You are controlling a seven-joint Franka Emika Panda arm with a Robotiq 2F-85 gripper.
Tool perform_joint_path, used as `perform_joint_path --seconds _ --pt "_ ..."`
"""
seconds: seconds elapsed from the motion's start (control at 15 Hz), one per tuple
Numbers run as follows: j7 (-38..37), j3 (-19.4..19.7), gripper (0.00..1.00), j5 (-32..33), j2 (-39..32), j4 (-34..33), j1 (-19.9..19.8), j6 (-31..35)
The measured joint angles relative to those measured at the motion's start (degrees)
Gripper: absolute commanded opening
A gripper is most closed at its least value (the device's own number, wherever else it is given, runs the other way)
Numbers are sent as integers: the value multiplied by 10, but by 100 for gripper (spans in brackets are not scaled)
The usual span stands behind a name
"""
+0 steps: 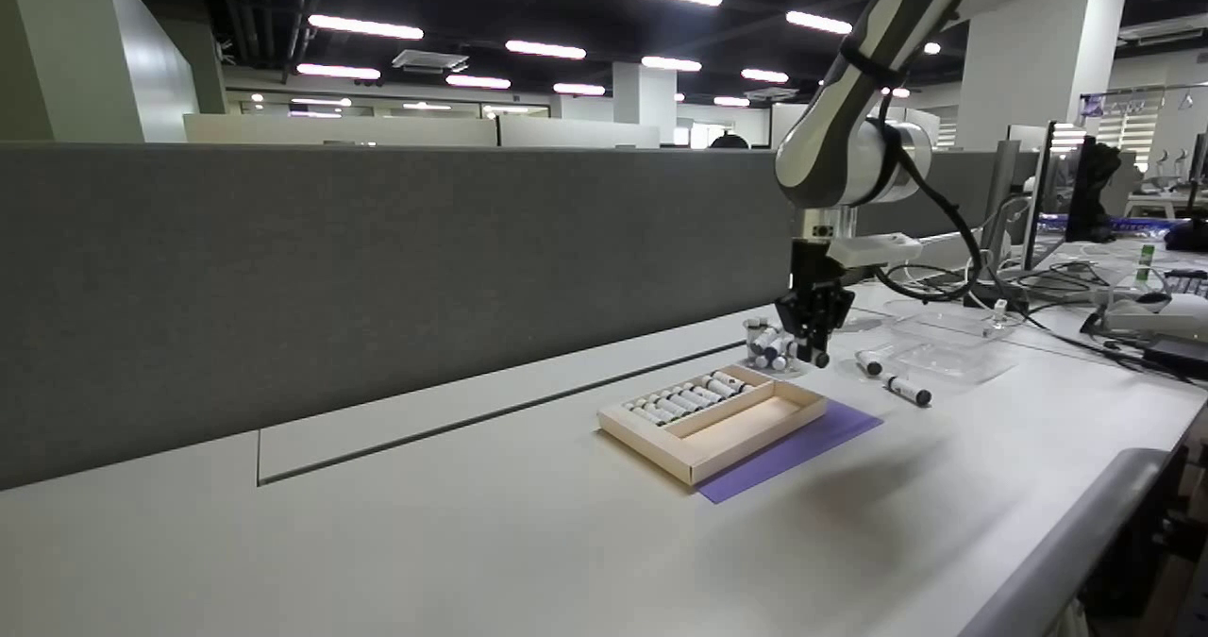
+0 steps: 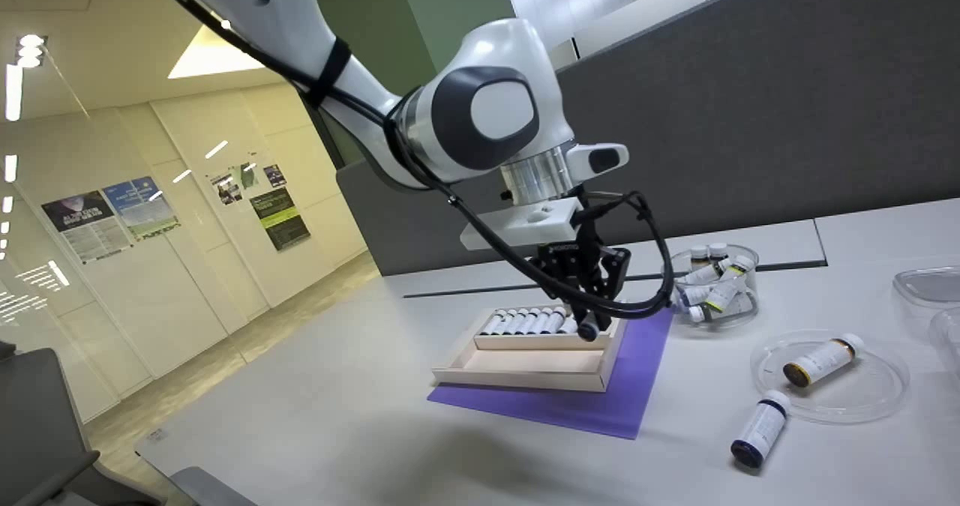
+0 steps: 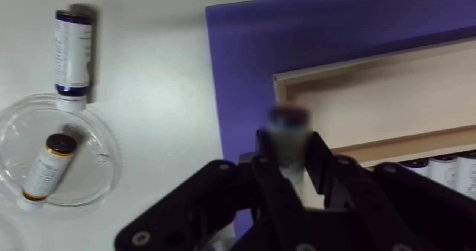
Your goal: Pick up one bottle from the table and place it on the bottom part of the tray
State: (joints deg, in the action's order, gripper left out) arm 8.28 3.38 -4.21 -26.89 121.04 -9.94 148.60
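Note:
The beige tray lies on the white-grey table, partly over a purple mat. It also shows in an exterior view and the wrist view. Its far compartment holds a row of white-labelled bottles; its near compartment shows a bare floor. My gripper is shut on a white bottle with a dark end, blurred in the wrist view. The bottle is held above the table, over the tray's end wall in the wrist view. The gripper's fingers cover its sides.
The purple mat sticks out from under the tray. A clear beaker of bottles stands by the partition. A bottle lies in a clear dish; another bottle lies beside it. The grey partition runs behind.

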Motion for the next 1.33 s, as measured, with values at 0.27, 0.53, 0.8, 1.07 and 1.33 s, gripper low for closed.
perform_joint_path --seconds 0.27,0.53,0.8,1.07,1.33 --pt "1 -14 5 12 -7 13 31 28" --pt "1 -18 5 22 -23 14 45 42" --pt "4 -22 5 31 -32 24 49 54" --pt "6 -22 5 39 -32 34 52 66" --pt "6 -22 5 40 -32 36 52 68"
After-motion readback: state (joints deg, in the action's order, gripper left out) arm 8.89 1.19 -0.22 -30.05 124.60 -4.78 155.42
